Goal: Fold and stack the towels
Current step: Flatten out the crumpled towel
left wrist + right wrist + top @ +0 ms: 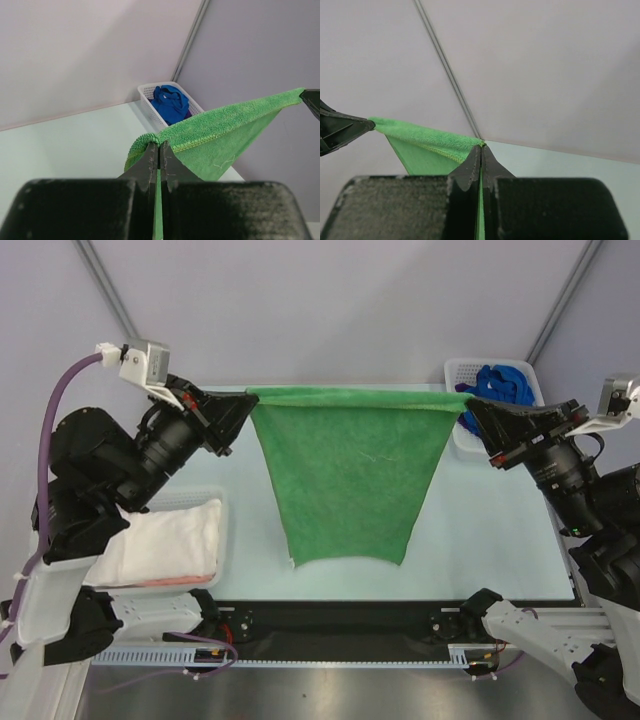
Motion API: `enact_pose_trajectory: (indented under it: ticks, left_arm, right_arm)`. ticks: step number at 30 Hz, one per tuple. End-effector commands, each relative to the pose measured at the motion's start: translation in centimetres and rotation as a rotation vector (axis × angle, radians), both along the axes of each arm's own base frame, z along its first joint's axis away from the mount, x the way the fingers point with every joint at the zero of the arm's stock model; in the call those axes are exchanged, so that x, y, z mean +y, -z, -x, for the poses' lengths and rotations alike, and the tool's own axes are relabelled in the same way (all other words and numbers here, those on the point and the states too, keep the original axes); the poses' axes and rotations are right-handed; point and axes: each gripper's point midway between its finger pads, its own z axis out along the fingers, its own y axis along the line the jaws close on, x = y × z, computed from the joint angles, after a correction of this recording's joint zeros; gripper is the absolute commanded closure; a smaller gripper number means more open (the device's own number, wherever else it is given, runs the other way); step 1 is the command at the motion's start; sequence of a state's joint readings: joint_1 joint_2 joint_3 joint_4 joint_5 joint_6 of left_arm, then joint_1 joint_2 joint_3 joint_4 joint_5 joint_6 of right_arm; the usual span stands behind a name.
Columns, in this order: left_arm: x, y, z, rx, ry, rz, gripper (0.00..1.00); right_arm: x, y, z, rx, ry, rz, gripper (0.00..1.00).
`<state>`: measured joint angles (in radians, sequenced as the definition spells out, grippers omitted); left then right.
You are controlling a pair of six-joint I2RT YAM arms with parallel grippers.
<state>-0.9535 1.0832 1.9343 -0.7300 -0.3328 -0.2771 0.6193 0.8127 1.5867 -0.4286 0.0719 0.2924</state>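
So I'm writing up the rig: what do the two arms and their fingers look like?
Both arms are black, on white base segments. The left arm carries a purple cable and a white wrist camera; the right arm has one too. Their fingers are black, tapering wedges.

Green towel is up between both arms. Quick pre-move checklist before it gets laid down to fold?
1. Left pincer shut on a top corner of the green towel: ok.
2. Right pincer shut on the other top corner: ok.
3. Top edge stretched straight between the two pincers, no sag: ok.
4. Towel hangs without twists; lower corners free, bottom edge slightly curled: ok.
5. Table under the towel free of other cloth: ok. The blue towel stays in the far right basket, the white towel in the near left basket.
6. Whether the bottom edge already touches the table: cannot tell.
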Motion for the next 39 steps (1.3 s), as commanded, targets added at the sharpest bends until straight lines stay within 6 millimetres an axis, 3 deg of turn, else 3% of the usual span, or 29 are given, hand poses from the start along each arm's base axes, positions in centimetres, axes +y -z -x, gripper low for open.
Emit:
enact_pose_trajectory:
  ticks: [1,4,7,8,9,11,12,13,14,15,16,17,18,19,20,21,22,23,26,28,29,30,33,39]
  left_arm:
    - [0.5,-0.1,-1.0,-0.015,-0.058,-0.025,1.00]
    - [-0.5,1.3,-2.3,0.005,-0.073,-0.054,1.00]
    - [-1.8,4.8,-5.2,0.067,-0.074,-0.095,1.00]
    - [-2.1,5.2,-6.5,0.070,-0.085,-0.088,1.00]
    - [-1.4,5.8,-8.1,0.081,-0.124,-0.090,1.00]
    - [-2.4,7.2,-10.1,0.095,-0.097,-0.090,1.00]
    - [-2.2,8.4,-12.3,0.120,-0.128,-0.101,1.00]
    - [-2.2,9.0,-13.4,0.126,-0.137,-0.104,1.00]
    - [-2.6,9.1,-14.5,0.114,-0.122,-0.095,1.00]
    - [-2.4,10.7,-17.0,0.143,-0.147,-0.111,1.00]
    - [-2.4,11.3,-18.2,0.154,-0.149,-0.106,1.00]
    - [-2.7,12.7,-20.6,0.180,-0.138,-0.105,1.00]
    - [-2.4,11.8,-20.8,0.158,-0.141,-0.091,1.00]
    - [-3.0,13.2,-23.0,0.179,-0.148,-0.103,1.00]
    - [-3.0,13.9,-24.2,0.190,-0.156,-0.108,1.00]
    - [-3.1,14.6,-25.3,0.205,-0.145,-0.107,1.00]
    - [-3.6,16.5,-27.4,0.241,-0.149,-0.115,1.00]
    - [-3.6,17.3,-28.4,0.254,-0.152,-0.115,1.00]
    - [-3.9,21.1,-31.8,0.314,-0.159,-0.123,1.00]
    - [-3.7,22.0,-33.2,0.332,-0.164,-0.114,1.00]
    - [-3.8,23.9,-34.2,0.364,-0.166,-0.122,1.00]
    - [-3.5,24.6,-34.8,0.377,-0.172,-0.123,1.00]
    - [-3.6,27.1,-36.2,0.429,-0.165,-0.112,1.00]
    - [-3.7,30.2,-35.5,0.524,-0.152,-0.105,0.99]
  right_arm:
    - [-0.7,-0.5,-0.6,-0.017,0.051,-0.004,1.00]
    - [0.2,1.3,-2.5,0.022,0.071,0.033,1.00]
    - [1.8,4.1,-5.9,0.071,0.110,0.090,1.00]
    - [2.3,4.8,-6.9,0.084,0.115,0.107,1.00]
    - [2.7,6.7,-9.1,0.123,0.139,0.140,1.00]
    - [3.5,7.7,-11.4,0.139,0.111,0.136,1.00]
    - [2.1,8.7,-13.5,0.168,0.150,0.129,1.00]
    - [3.5,9.8,-15.4,0.195,0.068,0.105,1.00]
    - [3.2,10.4,-16.6,0.206,0.065,0.094,1.00]
    - [3.1,11.3,-18.1,0.228,0.066,0.087,1.00]
    - [2.6,12.3,-20.4,0.239,0.078,0.083,1.00]
    - [2.3,12.3,-21.7,0.229,0.084,0.070,1.00]
    - [2.6,13.6,-22.8,0.265,0.082,0.073,1.00]
    - [2.4,12.9,-23.8,0.235,0.073,0.061,1.00]
    - [2.7,15.0,-26.0,0.286,0.067,0.057,1.00]
    - [2.9,15.4,-26.9,0.291,0.063,0.058,1.00]
    - [3.0,15.1,-28.0,0.282,0.060,0.054,1.00]
    - [3.3,17.2,-29.8,0.329,0.059,0.060,1.00]
    - [3.4,19.6,-33.0,0.373,0.066,0.065,1.00]
    - [3.4,20.3,-34.3,0.385,0.069,0.059,1.00]
    - [3.2,20.3,-35.0,0.387,0.075,0.054,1.00]
    - [3.2,21.8,-35.9,0.419,0.074,0.053,1.00]
    - [2.8,23.6,-37.2,0.463,0.085,0.047,1.00]
    - [2.2,26.8,-37.2,0.577,0.100,0.038,1.00]
